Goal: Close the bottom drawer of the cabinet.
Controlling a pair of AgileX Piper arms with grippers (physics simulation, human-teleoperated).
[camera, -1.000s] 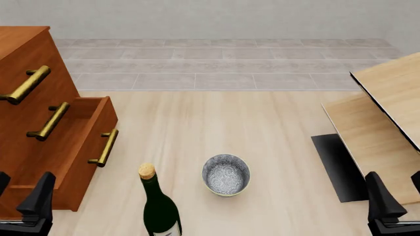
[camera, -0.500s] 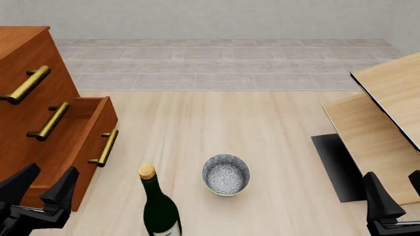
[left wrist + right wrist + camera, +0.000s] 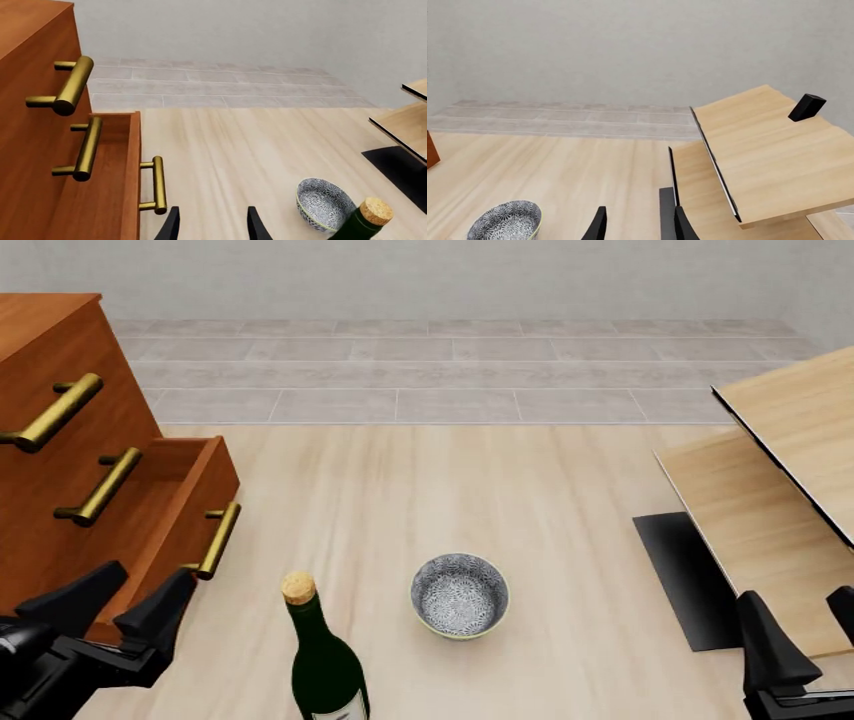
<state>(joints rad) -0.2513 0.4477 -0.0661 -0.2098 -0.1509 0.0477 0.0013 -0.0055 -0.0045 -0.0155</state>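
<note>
The reddish-brown cabinet (image 3: 54,350) stands at the left, also in the left wrist view (image 3: 27,75). Its bottom drawer (image 3: 180,502) is pulled out, with the lowest brass handle (image 3: 214,540) on its front; the drawer (image 3: 110,175) and handle (image 3: 157,186) show in the left wrist view. My left gripper (image 3: 127,610) is open and empty, just below and left of that handle, in front of the drawer front; its fingertips (image 3: 172,225) show in its wrist view. My right gripper (image 3: 801,635) is open and empty at the lower right; it also shows in its own wrist view (image 3: 637,222).
A green corked bottle (image 3: 320,660) stands near the front, right of my left gripper. A patterned bowl (image 3: 461,595) sits mid-table. Pale light-wood furniture (image 3: 774,470) and a black mat (image 3: 681,575) are at the right. A small black block (image 3: 807,107) sits on the pale wood.
My left gripper has moved forward and to the right, up toward the bottom drawer's front and handle. The right gripper has hardly moved. The drawer has not moved.
</note>
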